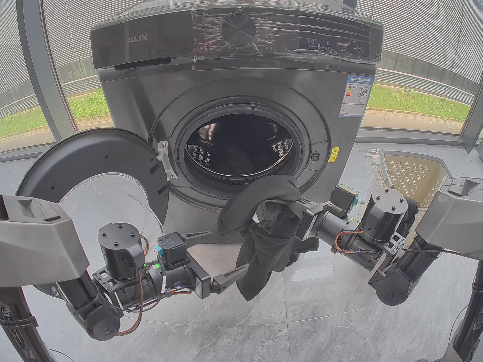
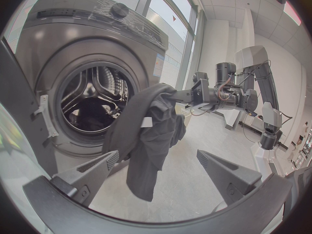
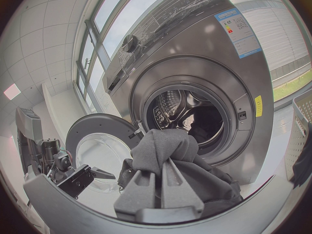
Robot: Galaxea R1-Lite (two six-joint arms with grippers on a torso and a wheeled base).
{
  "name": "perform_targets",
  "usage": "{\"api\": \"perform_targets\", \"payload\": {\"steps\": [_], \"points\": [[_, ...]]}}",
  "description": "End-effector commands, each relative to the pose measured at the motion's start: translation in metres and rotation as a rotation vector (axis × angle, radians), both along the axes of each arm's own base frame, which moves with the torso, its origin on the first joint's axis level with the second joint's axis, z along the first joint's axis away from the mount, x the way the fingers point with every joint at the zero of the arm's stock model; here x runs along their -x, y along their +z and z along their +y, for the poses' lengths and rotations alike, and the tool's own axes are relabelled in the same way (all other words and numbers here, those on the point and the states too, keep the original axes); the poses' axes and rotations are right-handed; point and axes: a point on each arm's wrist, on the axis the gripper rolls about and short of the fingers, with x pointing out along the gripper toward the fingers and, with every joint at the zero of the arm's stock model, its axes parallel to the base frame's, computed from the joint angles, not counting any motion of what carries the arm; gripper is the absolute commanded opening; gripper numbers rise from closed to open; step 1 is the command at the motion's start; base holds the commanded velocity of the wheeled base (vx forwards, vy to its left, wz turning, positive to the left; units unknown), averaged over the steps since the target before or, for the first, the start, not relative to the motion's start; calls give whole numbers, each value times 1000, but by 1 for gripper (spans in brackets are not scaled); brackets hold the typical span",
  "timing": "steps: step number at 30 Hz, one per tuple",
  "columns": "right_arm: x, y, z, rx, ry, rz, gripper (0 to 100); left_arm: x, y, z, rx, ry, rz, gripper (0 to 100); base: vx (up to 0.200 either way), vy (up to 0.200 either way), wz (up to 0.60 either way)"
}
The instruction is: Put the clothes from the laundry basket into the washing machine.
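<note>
The washing machine's round door (image 1: 93, 169) stands swung open at the left, its clear inner bowl facing the room. Low in front of it, the left claw (image 1: 229, 250) is held above the grey tiled floor (image 1: 312, 307) with its fingers (image 2: 97, 166) spread wide and nothing between them; one fingertip lies close to the hanging hem of the cloth, but whether it touches cannot be told. Behind it stands the dark grey front-loading washing machine (image 1: 241, 76), set on the floor against the window wall, its control panel wrapped in clear film. Its steel drum (image 1: 239, 147) is open to view, and dark clothing (image 2: 87, 114) already lies at the bottom of it. Just before the lower rim of the opening, and outside the drum, hangs a black garment (image 1: 266, 227): its upper part bulges over the claw that carries it, and the rest drops in loose folds toward the floor without reaching it. The right claw (image 3: 157, 169) is closed tight on this garment, its two fingers pressed together with cloth bunched above and around them. To the right, on the floor beside the machine, stands the pale perforated laundry basket (image 1: 412, 174), and a dark piece of cloth (image 3: 304, 166) hangs at its near side.
</note>
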Motion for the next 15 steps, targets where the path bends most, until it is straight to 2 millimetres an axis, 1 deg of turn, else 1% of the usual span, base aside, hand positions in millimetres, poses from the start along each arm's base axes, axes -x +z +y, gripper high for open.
{"api": "perform_targets", "payload": {"steps": [1,4,7,8,10,11,15], "points": [[1,-4,7,5,-6,6,0,-5,-14,-19,-8,-48,21,100,0,0,0],[1,-5,12,2,-9,4,0,-13,-19,-29,-3,-54,15,100,0,0,0],[3,-5,14,1,-3,3,0,-20,-22,-34,5,-50,7,100,0,0,0],[4,-4,15,-1,2,2,0,-26,-22,-37,16,-48,-2,100,0,0,0],[5,-5,16,2,5,4,0,-28,-22,-38,23,-45,0,100,0,0,0],[5,-5,17,1,7,3,0,-33,-20,-40,54,-39,13,100,0,0,0],[6,-5,18,1,10,3,0,-41,-14,-46,150,-27,65,100,0,0,0]]}}
